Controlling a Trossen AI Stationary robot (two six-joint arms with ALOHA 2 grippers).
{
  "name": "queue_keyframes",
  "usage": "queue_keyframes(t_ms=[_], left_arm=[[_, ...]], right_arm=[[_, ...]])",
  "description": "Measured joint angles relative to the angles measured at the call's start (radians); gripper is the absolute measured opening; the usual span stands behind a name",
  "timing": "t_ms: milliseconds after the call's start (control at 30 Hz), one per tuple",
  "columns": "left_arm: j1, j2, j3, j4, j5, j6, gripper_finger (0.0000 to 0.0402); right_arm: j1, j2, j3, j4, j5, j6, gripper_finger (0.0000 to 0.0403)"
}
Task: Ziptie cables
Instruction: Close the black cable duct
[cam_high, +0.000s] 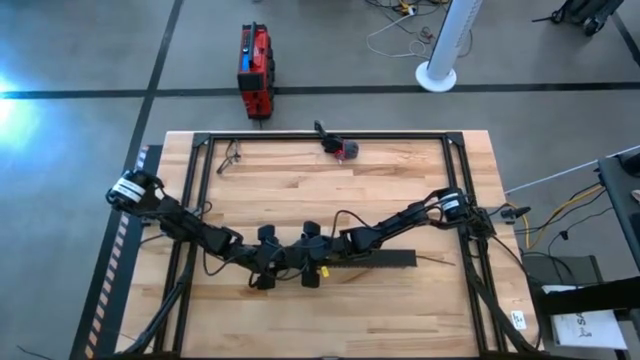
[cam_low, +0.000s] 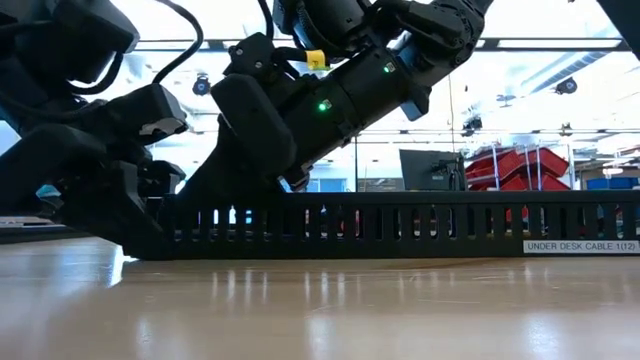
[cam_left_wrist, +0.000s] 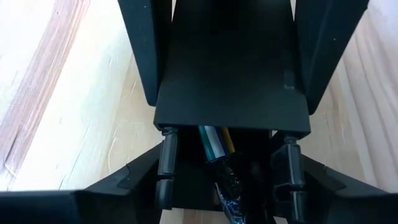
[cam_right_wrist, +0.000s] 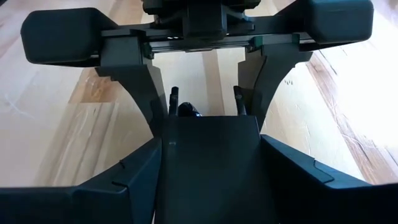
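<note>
A long black slotted cable tray (cam_high: 385, 260) lies on the wooden table near its front, resting on its underside (cam_low: 400, 245). The cables (cam_left_wrist: 214, 142), green, white, yellow and blue with a dark end (cam_left_wrist: 227, 180), stick out of the tray's left end. My left gripper (cam_left_wrist: 227, 158) is open at that end, with a finger on either side of the cable ends. My right gripper (cam_right_wrist: 211, 186) straddles the tray just to the right of it, shut on it. My left gripper has its fingertips (cam_left_wrist: 165, 146) right at the edge of the tray's left end; whether they touch it I cannot tell. My right gripper holds the tray's two long side walls (cam_right_wrist: 163, 163) between its fingers, close to the left end. The fingers slant down from the table's right and lie along the tray. The tray stays flat on the table.
Black frame rails (cam_high: 200, 200) run around the tabletop. A small dark and red object (cam_high: 340, 148) lies at the far edge and thin wires (cam_high: 232, 155) at the far left. A red case (cam_high: 255, 70) stands on the floor beyond. Bare wood (cam_high: 330, 195) lies behind the tray.
</note>
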Motion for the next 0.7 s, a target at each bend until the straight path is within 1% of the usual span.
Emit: queue_keyframes(t_ms=[200, 333, 500, 600, 700], left_arm=[[0.000, 0.003, -0.001, 0.028, -0.021, 0.019, 0.0219], [0.001, 0.004, -0.001, 0.038, -0.043, 0.021, 0.0222], [0.001, 0.004, -0.001, 0.080, -0.063, 0.022, 0.0221], [0.002, 0.004, -0.001, 0.097, -0.065, 0.027, 0.0219], [0.002, 0.004, -0.002, 0.126, -0.064, 0.046, 0.0221]], right_arm=[[-0.010, 0.000, 0.002, 0.007, 0.002, -0.011, 0.0227], [-0.014, 0.000, 0.010, 0.004, -0.001, -0.038, 0.0220], [-0.020, 0.000, 0.014, 0.003, -0.058, -0.075, 0.0221], [-0.020, 0.000, 0.014, -0.003, -0.050, -0.063, 0.0227], [-0.022, 0.007, 0.014, 0.007, -0.032, -0.056, 0.0223]])
